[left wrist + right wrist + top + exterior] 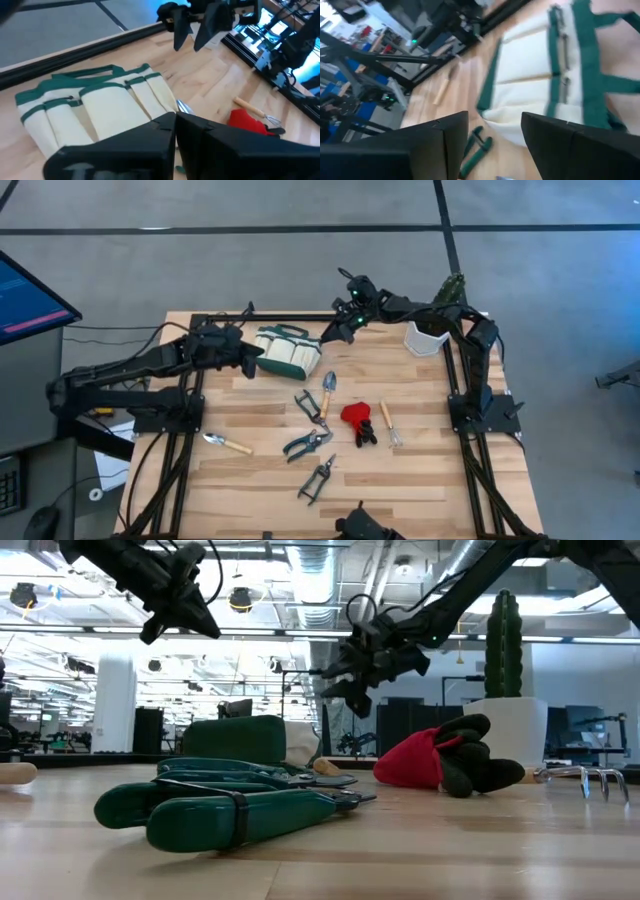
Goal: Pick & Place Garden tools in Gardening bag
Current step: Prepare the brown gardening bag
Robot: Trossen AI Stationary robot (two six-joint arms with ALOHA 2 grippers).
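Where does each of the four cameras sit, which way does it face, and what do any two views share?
High view: above the table, facing straight down; both arms, left gripper, right gripper flanking the gardening bag.
Low view: at table-top height, facing level into the room; green-handled pruning shears nearest, arms entering from above.
Left wrist view: on the left arm, facing the bag past its own shut fingers.
Right wrist view: on the right arm, facing the bag through its open fingers.
Shared: both wrist views show the bag; high and low views show the red-and-black glove.
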